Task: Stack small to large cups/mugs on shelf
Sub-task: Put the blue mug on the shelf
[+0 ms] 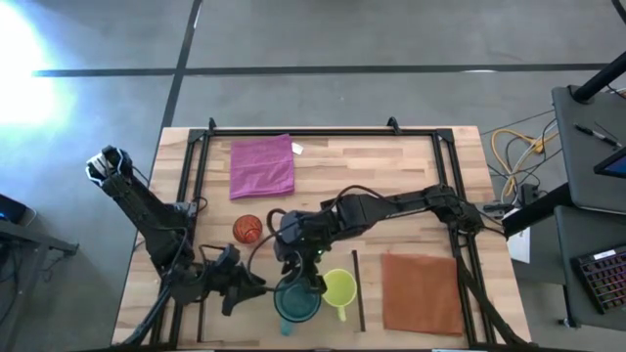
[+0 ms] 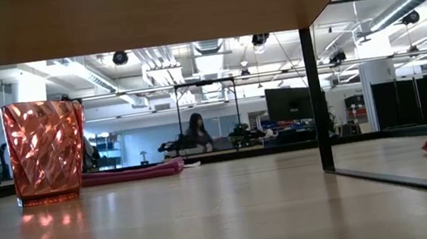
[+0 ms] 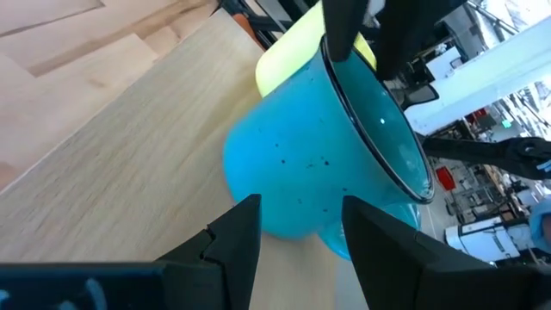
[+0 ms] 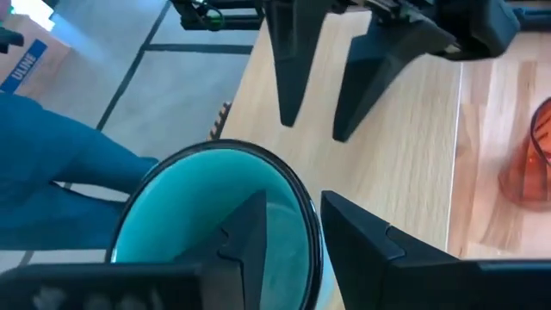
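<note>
Teal mug (image 4: pixel 215 224) straddled at the rim by part-open right gripper (image 4: pixel 288 228), one finger inside, near the front table edge beside yellow mug (image 1: pixel 339 286). Left gripper (image 3: pixel 297 226) open just beside its body. Could tip if bumped. Any small cups unseen; red cup (image 2: pixel 45 150) apart.

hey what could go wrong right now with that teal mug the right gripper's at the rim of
The right gripper is part open around the thin rim of the teal mug, one finger inside and one outside, so the mug could tilt or slip out.

The yellow mug stands right beside it, so a swing could knock it over.

The open left gripper points at the teal mug from close by, so the two arms could collide.
</note>
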You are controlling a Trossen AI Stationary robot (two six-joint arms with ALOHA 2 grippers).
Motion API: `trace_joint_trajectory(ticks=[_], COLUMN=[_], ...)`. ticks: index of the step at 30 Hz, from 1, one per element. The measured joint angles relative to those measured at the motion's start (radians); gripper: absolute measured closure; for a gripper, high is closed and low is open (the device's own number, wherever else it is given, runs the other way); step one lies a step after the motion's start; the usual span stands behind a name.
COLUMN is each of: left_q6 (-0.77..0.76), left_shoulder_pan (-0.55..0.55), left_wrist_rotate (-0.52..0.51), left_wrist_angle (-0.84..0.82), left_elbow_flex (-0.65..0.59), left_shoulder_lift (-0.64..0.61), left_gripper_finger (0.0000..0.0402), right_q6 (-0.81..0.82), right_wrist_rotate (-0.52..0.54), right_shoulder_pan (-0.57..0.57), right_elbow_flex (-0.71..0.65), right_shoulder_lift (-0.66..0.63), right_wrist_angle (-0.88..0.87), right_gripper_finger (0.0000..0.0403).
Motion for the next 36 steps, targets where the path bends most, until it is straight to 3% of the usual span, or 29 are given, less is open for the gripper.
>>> trace_joint_trajectory(ticks=[11, 20, 27, 36], left_q6=[0.0, 0.001, 0.002, 0.002], left_shoulder_pan=[-0.009, -0.009, -0.009, -0.009], left_wrist_rotate=[-0.002, -0.001, -0.004, -0.021], left_wrist_angle=[-0.003, -0.009, -0.034, -0.036], left_elbow_flex=[-0.002, -0.003, -0.004, -0.005], left_shoulder_lift=[0.0, 0.0, 0.0, 0.0], left_gripper_finger=[0.0251, 0.0251, 0.0251, 0.0251], right_q6=[0.007, 0.03, 0.067, 0.137], right_wrist_rotate=[0.01, 0.028, 0.027, 0.026], right_shoulder_pan=[-0.031, -0.109, -0.089, -0.017], right_elbow_flex=[0.004, 0.006, 0.006, 0.006], right_shoulder_lift=[0.008, -0.073, -0.101, -0.102], right_wrist_angle=[0.044, -0.215, -0.458, -0.45], right_gripper_finger=[0.0287, 0.0309, 0.0314, 0.0321])
